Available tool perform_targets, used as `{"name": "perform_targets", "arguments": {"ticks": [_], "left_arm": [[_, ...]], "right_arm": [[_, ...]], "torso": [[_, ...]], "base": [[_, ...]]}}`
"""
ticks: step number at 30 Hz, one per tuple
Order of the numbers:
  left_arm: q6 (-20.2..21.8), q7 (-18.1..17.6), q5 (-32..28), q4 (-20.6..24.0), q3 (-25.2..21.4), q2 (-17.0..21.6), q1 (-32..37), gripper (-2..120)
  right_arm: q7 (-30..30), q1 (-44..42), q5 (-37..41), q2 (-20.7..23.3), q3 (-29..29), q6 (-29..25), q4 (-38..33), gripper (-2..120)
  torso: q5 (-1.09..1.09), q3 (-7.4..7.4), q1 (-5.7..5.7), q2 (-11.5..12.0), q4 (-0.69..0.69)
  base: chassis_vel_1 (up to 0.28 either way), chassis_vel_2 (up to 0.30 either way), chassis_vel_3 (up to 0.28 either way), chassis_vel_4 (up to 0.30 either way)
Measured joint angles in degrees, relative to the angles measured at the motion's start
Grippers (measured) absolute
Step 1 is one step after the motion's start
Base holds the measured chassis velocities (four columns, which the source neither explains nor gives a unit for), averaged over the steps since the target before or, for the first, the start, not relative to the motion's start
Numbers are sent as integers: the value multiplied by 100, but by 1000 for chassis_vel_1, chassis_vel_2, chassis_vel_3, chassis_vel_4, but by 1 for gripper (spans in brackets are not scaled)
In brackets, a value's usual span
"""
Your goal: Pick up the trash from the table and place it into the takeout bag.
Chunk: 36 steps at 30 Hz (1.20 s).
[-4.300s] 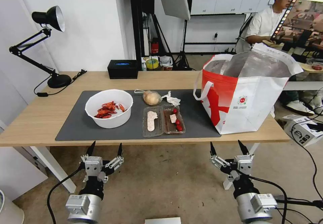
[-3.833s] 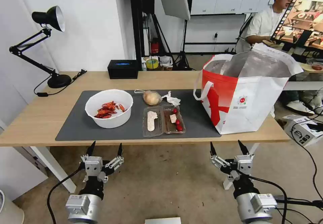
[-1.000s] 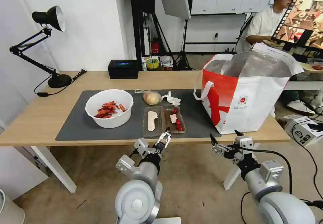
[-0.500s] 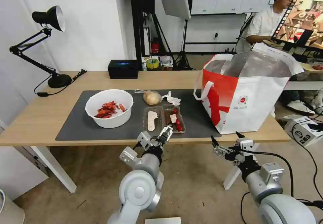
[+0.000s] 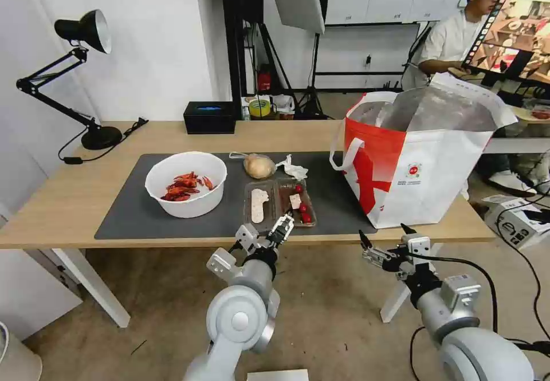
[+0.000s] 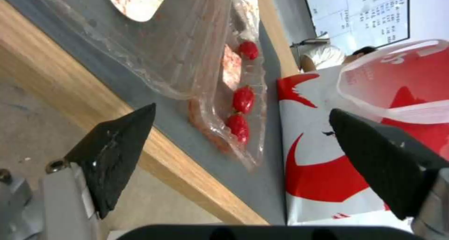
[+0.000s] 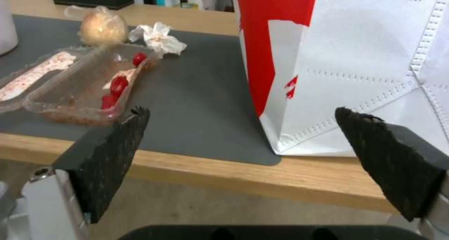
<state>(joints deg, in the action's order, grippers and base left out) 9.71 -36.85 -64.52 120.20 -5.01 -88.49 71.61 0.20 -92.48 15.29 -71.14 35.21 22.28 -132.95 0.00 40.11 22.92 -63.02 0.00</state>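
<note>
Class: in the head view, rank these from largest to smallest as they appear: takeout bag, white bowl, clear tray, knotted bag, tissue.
1. Takeout bag
2. White bowl
3. Clear tray, somewhat smaller than the bowl
4. Knotted bag
5. Tissue, close to the knotted bag in size

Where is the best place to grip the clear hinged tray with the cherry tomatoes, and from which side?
Probably the thin near rim of the clear tray, approached from the table's front edge. The tray lies open and flat, so only its rim offers a pinch. The open left gripper is already there.
</note>
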Motion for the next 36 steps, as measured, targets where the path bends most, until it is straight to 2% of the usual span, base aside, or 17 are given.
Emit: {"name": "perform_targets", "arguments": {"ticks": [16, 30, 33, 36], "left_arm": [[-5, -36, -23, -167, 19, -91, -56, 100], [-58, -74, -44, -423, -222, -178, -235, 100], [-149, -30, -62, -453, -261, -214, -253, 100], [-246, 164, -69, -369, -266, -245, -242, 100]], "right_arm": [[0, -14, 1, -2, 9, -95, 69, 100], [0, 10, -34, -41, -85, -151, 192, 100], [0, 10, -59, -64, -108, -156, 203, 100], [0, 4, -65, -66, -104, -171, 208, 100]], "torso": [[0, 0, 0, 0, 0], [0, 0, 0, 0, 0], [0, 0, 0, 0, 0], [0, 0, 0, 0, 0]], "base": [[0, 0, 0, 0], [0, 0, 0, 0], [0, 0, 0, 0], [0, 0, 0, 0]]}}
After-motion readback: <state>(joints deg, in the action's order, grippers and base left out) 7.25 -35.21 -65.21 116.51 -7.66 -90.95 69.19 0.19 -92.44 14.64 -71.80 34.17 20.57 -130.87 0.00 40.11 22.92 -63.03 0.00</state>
